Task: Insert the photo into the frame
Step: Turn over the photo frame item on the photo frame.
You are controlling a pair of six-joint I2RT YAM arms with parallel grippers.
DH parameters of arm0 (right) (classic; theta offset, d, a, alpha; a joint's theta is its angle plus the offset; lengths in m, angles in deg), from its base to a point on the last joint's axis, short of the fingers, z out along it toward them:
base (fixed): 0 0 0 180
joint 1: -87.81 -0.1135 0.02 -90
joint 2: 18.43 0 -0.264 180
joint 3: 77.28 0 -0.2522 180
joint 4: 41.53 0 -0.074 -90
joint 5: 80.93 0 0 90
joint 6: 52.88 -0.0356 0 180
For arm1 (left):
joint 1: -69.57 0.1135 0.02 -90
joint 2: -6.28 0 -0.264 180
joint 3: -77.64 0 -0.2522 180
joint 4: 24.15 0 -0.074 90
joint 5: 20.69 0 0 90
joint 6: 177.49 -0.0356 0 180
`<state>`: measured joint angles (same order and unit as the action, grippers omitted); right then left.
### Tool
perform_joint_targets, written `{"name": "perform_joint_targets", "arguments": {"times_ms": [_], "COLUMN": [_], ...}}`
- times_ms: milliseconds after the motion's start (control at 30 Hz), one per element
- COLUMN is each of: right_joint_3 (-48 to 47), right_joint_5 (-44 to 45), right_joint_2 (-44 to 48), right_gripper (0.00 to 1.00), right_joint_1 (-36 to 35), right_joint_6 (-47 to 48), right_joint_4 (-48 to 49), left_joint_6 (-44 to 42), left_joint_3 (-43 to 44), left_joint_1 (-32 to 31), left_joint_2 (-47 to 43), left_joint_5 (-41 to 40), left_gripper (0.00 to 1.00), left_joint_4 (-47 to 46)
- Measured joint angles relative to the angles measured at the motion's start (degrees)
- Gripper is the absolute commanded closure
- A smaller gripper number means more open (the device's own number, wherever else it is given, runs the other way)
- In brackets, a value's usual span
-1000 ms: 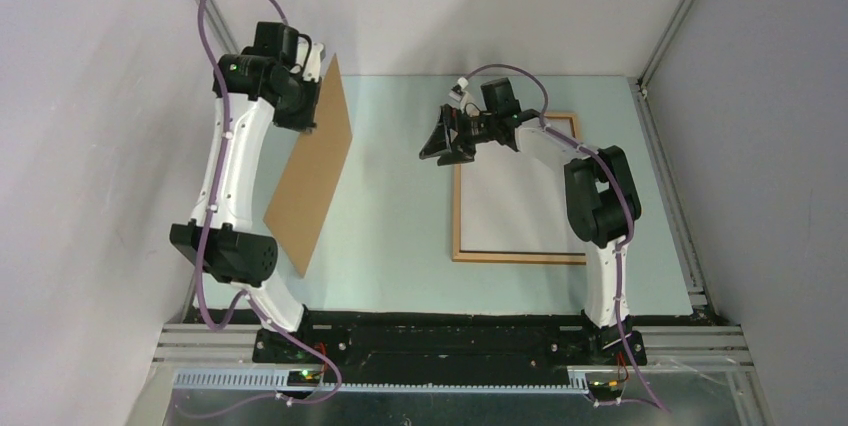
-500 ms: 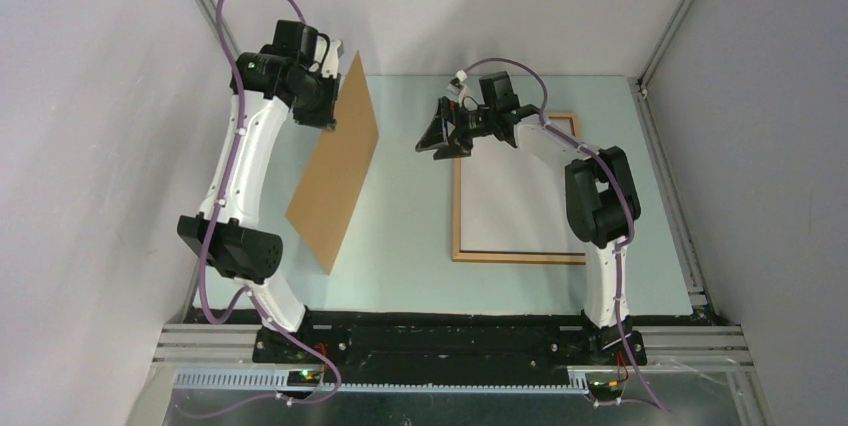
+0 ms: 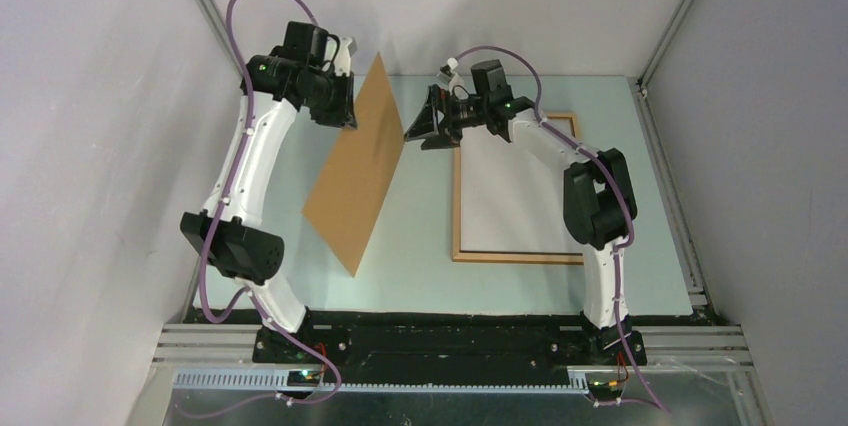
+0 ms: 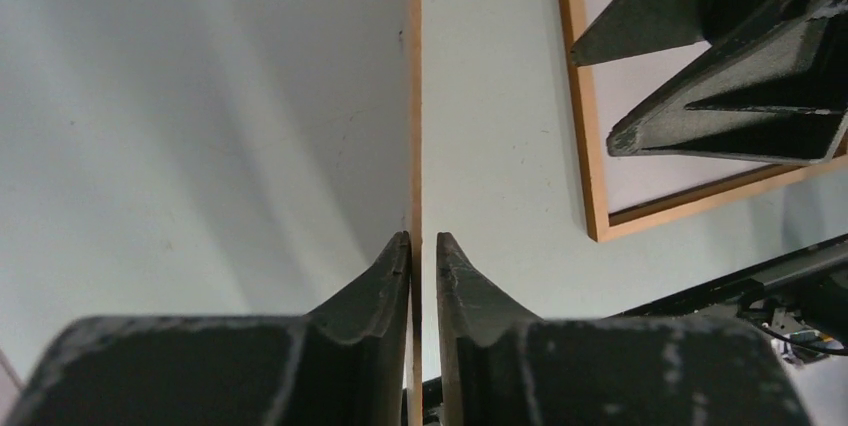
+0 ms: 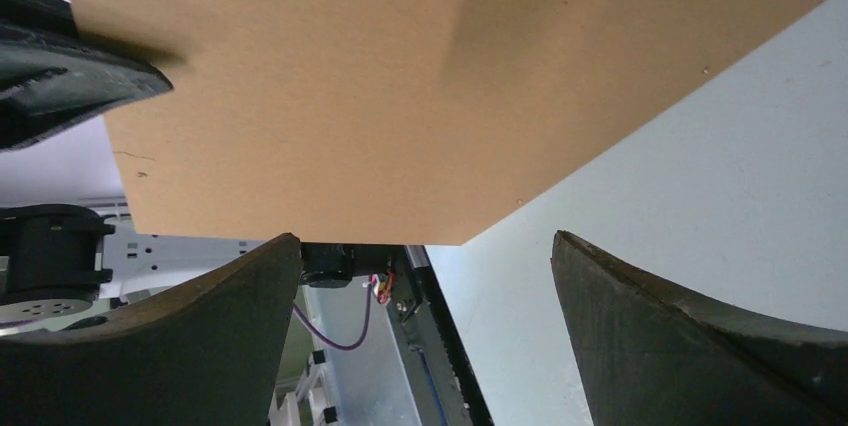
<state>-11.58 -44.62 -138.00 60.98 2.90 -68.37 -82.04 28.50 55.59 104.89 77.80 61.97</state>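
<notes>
The thin light-brown wooden frame (image 3: pixel 515 258) lies flat on the table at the right. A white sheet (image 3: pixel 510 196) fills it; this looks like the photo lying white back up, and no printed side shows. My left gripper (image 3: pixel 348 111) is shut on the top edge of the plain brown backing board (image 3: pixel 360 186) and holds it tilted in the air, left of the frame. In the left wrist view the fingers (image 4: pixel 422 238) pinch the board's edge (image 4: pixel 414 96). My right gripper (image 3: pixel 420 133) is open and empty above the frame's far left corner, facing the board (image 5: pixel 400 76).
The pale green table (image 3: pixel 420 246) is walled by grey panels at the back and both sides. A black rail (image 3: pixel 450 331) runs along the near edge by the arm bases. The frame's corner (image 4: pixel 596 176) and my right gripper's fingers (image 4: pixel 720 96) show in the left wrist view.
My left arm has carried the backing board to the right, toward the frame. My right gripper has moved a little left and toward the far side, closer to the board, still open.
</notes>
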Motion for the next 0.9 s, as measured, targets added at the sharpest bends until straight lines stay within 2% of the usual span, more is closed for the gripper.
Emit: {"name": "perform_joint_targets", "arguments": {"times_ms": [233, 367, 600, 900], "right_joint_3": [-3.6, -3.9, -3.9, -4.0], "right_joint_5": [-0.8, -1.0, -1.0, -0.8], "right_joint_2": [0.0, 0.0, 0.2, 2.0], "right_gripper": [0.01, 0.00, 0.01, 0.01], "right_joint_1": [-0.8, -1.1, -1.1, -1.2], "right_joint_6": [-1.8, -2.3, -4.0, -5.3], "right_joint_4": [0.1, 0.2, 0.2, 0.2], "left_joint_6": [0.8, 0.9, 1.0, 0.8], "left_joint_3": [-0.1, -0.7, -4.3, -9.3], "left_joint_1": [-1.1, -1.4, -1.8, -4.2], "left_joint_2": [0.0, -0.5, -4.5, -10.2], "left_joint_5": [2.5, 3.6, 7.5, 13.7], "left_gripper": [0.48, 0.34, 0.22, 0.17], "left_joint_4": [-1.6, -2.0, -3.0, -4.3]}}
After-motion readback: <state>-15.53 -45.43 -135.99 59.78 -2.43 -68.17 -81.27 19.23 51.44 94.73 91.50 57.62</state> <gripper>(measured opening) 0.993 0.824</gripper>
